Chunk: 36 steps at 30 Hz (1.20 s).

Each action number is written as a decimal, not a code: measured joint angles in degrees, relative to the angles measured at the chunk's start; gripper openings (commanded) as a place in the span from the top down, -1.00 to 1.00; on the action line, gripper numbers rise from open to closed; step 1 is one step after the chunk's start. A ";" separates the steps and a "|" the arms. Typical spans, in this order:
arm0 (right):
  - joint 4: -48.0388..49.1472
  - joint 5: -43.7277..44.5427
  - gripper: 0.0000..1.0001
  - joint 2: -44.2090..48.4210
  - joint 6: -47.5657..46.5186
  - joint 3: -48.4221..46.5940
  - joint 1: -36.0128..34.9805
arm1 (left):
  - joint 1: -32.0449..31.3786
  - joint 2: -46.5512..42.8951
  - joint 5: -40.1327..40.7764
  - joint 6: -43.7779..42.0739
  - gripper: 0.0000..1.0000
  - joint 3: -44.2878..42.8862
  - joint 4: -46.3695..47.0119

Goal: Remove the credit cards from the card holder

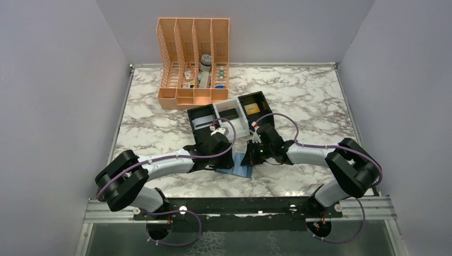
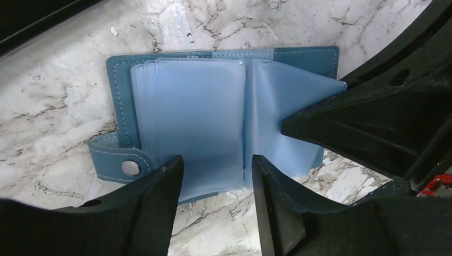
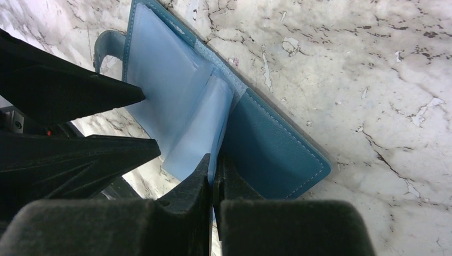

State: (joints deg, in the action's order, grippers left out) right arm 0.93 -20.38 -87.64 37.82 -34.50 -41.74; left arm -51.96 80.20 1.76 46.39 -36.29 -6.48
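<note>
The card holder lies open on the marble table, with pale blue plastic sleeves fanned over its teal cover and a snap tab at its left. It also shows in the top view and in the right wrist view. My left gripper is open, its fingers straddling the near edge of the sleeves. My right gripper is shut on one sleeve leaf and holds it raised off the right panel. In the top view the left gripper and the right gripper meet over the holder. No credit card shows.
A black-and-white three-compartment tray stands just behind the grippers, with a tan flat thing in its right compartment. An orange slotted organiser with small items stands at the back. Grey walls close both sides.
</note>
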 measured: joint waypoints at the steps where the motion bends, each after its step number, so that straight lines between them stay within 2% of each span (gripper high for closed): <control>1: -0.07 -0.07 0.98 -0.02 -0.11 0.00 0.07 | -0.11 -0.02 0.39 0.04 -0.20 -0.07 -0.17; 4: -0.50 0.44 0.98 0.13 -0.24 0.00 0.07 | -0.70 -1.77 3.30 0.68 -0.36 0.02 -2.47; 8: -0.94 0.63 0.98 0.28 -0.85 -0.04 0.07 | -0.92 -6.25 7.96 0.63 -0.38 1.14 -7.26; 13: -0.90 0.52 0.98 0.26 -1.25 -0.04 0.07 | -0.63 -5.38 9.01 -0.04 -0.24 1.18 -8.46; 20: -0.83 0.26 0.98 0.15 -1.25 -0.07 0.07 | -0.68 -3.39 8.55 -0.37 -0.31 0.72 -7.56; 30: -0.33 -0.28 0.98 -0.48 -1.25 -0.24 0.07 | -0.68 -6.58 8.55 -0.61 -0.34 0.02 -7.89; 36: -0.35 -0.50 0.98 -0.61 -1.29 -0.37 0.07 | -0.68 -4.04 8.17 -0.98 -0.18 -0.02 -6.58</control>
State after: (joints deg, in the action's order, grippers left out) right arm 0.58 -20.88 -88.25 36.53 -34.87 -41.67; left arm -52.64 76.16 9.93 45.41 -36.32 -13.06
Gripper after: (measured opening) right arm 0.019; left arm 0.645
